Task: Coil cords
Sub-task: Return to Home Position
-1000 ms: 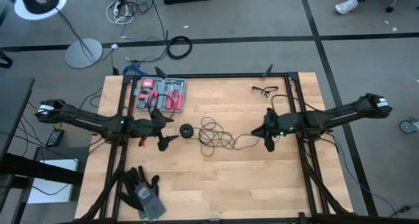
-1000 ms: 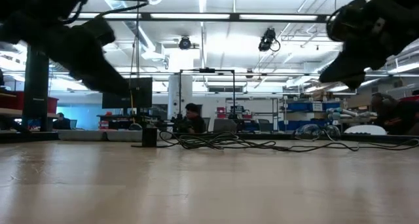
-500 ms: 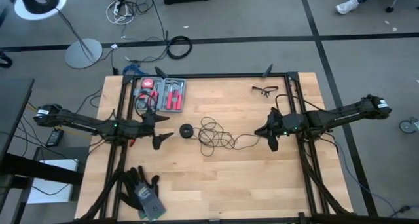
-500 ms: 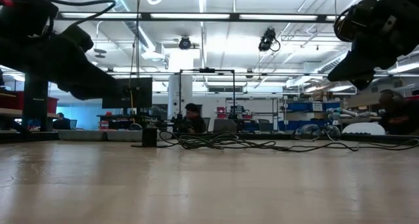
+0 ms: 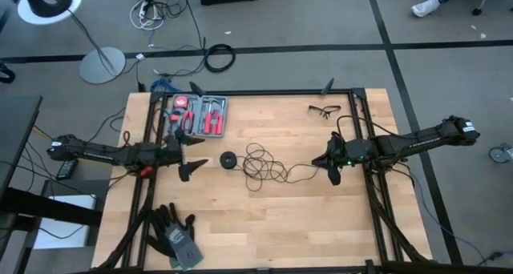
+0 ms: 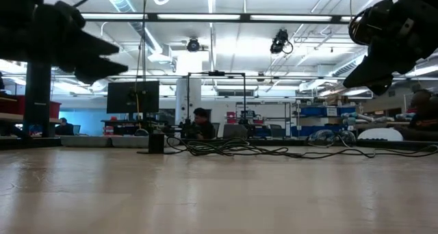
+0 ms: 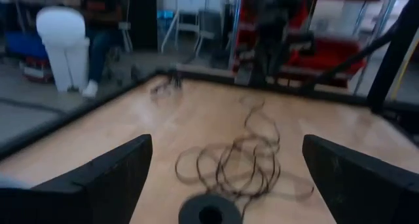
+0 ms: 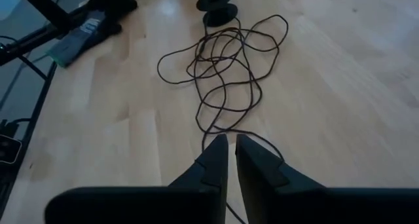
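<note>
Looking straight down first, the small black puck [image 5: 228,159] lay on the wooden table [image 5: 321,226], and the thin black cord [image 5: 260,163] sprawled in loose, tangled loops just beside it, on the side toward the right arm. Left gripper [image 5: 195,152] hung near the puck on the opposite side, jaws spread wide and empty. Right gripper [image 5: 315,160] sat beyond the cord heap from the puck, above the cord's trailing end. A grey case of red tools lay past the puck toward the far edge, and dark gloves [image 5: 175,235] well apart from it toward the near edge. Low view: cord [image 6: 226,148] flat on the tabletop, both grippers raised clear of it, left gripper [image 6: 113,56] and right gripper [image 6: 356,76]. Left wrist view: left gripper [image 7: 227,142] fingers far apart, puck [image 7: 209,214] between them lower down, cord [image 7: 236,162] loops just behind the puck. Right wrist view: right gripper [image 8: 230,140] fingers drawn almost together, only a thin slit between, nothing pinched; cord [image 8: 222,73] ran from beneath them to the puck [image 8: 219,16].
</note>
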`<state>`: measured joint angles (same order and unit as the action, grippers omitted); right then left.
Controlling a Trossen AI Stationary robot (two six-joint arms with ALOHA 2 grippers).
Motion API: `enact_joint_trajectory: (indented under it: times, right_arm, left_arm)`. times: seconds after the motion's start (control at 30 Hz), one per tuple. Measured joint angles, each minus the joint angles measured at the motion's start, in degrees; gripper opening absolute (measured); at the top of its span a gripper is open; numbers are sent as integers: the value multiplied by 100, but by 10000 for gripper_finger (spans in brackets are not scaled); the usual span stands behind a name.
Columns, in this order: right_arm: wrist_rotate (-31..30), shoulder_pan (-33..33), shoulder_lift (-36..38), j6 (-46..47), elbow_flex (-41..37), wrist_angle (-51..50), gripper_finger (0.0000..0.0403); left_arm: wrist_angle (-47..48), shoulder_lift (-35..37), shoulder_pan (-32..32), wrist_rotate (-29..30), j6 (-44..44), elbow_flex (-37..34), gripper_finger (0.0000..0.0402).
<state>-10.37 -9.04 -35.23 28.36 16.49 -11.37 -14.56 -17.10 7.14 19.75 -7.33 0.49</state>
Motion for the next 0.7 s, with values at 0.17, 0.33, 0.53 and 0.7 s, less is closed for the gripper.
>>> enact_joint_trajectory:
  times: [0.17, 0.33, 0.53, 0.7]
  right_arm:
    - [-2, 0, 1, 2, 0, 5, 34]
    - [-2, 0, 1, 0, 0, 5, 34]
    - [-7, 0, -1, -5, 0, -10, 34]
    - [-7, 0, -30, -4, 0, -19, 34]
  left_arm:
    - [188, 802, 0, 0, 207, -2, 400]
    - [469, 1624, 0, -18, 242, -2, 400]
    - [837, 1713, 0, -110, 254, 39, 400]
    - [1174, 1707, 0, -960, 113, 1, 400]
